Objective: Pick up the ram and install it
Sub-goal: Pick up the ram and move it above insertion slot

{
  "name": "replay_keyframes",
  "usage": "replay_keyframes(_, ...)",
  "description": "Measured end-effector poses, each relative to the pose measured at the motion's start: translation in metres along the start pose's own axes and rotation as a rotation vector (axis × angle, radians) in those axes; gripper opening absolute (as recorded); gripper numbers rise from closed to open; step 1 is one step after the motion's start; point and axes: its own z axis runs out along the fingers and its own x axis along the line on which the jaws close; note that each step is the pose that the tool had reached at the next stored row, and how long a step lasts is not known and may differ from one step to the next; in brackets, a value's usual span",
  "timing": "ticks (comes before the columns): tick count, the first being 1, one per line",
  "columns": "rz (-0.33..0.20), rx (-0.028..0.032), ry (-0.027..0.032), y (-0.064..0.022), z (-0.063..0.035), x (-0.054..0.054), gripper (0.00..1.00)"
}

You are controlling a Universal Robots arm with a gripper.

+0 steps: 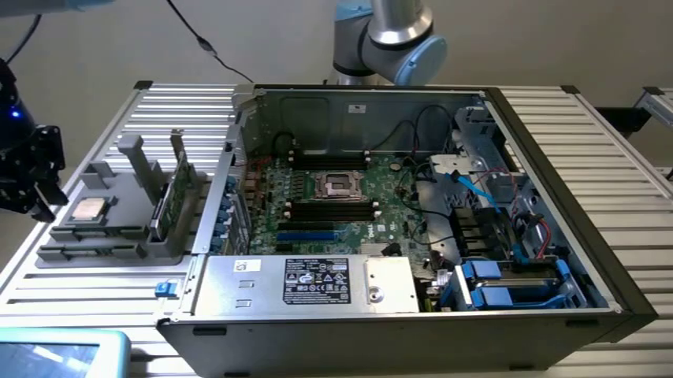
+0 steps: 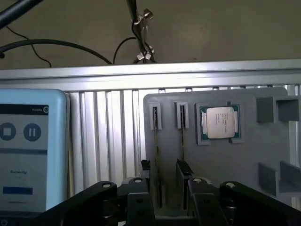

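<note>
Worktop [image 1: 589,150]: ribbed aluminium slats under everything here.
Gripper [image 2: 164,172]: fingers spread, holding nothing, well above the table, off the edge of the grey holder [image 2: 221,165].
Ram [image 2: 156,150]: on edge in a holder slot, not yet between the fingers, no finger seen touching it.
Second stick [image 2: 182,141]: in the neighbouring slot.
Processor [image 2: 220,122]: flat in the holder, just past the sticks.
Tablet [image 2: 28,146]: beside the holder, off to the gripper's side.
Computer case [image 1: 421,197]: open, well apart from the gripper, beyond the holder.

The thin ram [image 1: 160,211] stands on edge in the gray tray [image 1: 113,195].
</note>
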Motion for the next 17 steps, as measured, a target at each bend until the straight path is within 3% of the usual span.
replay_keyframes(5,0.0,0.0003,-0.0002,-0.0118,0.0087,0.001,0.35)
replay_keyframes(17,0.0,0.0002,-0.0002,-0.0135,0.0303,0.0,0.35)
